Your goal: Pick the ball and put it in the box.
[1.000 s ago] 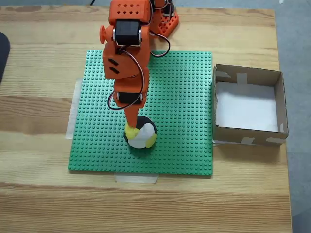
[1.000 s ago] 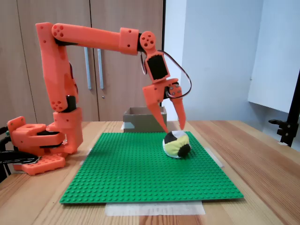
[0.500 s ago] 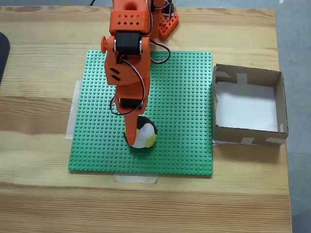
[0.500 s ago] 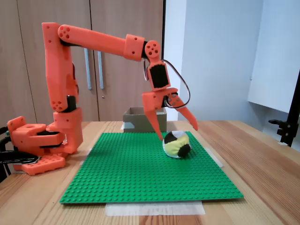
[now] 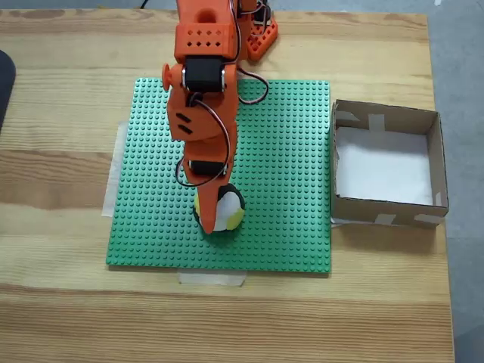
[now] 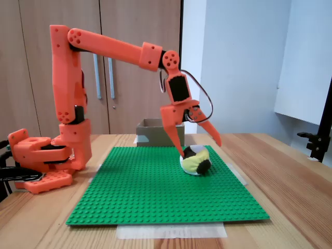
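Straddling the ball [image 6: 195, 159] near the green baseplate's [image 5: 287, 151] front edge, the gripper [image 6: 199, 149] stands spread apart, so the grasp needs closing before carrying to the box [image 5: 386, 163].

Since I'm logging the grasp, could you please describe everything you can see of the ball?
The ball is small and soft-looking, patched in yellow, white and black. It rests on the green studded plate, toward its front edge in the top-down fixed view. The open gripper straddles it: one finger reaches down at its left side, the other is spread above its right. The box stands apart.
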Controlling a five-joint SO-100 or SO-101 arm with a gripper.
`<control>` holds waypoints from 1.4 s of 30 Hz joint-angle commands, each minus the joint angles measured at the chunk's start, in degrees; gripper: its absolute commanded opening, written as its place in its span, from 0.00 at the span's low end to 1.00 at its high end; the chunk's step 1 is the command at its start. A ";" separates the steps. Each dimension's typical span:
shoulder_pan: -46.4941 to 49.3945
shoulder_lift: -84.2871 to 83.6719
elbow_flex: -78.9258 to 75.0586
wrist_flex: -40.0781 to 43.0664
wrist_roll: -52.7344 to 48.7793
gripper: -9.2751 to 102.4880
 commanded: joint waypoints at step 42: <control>-1.05 15.91 15.03 -19.51 0.70 0.08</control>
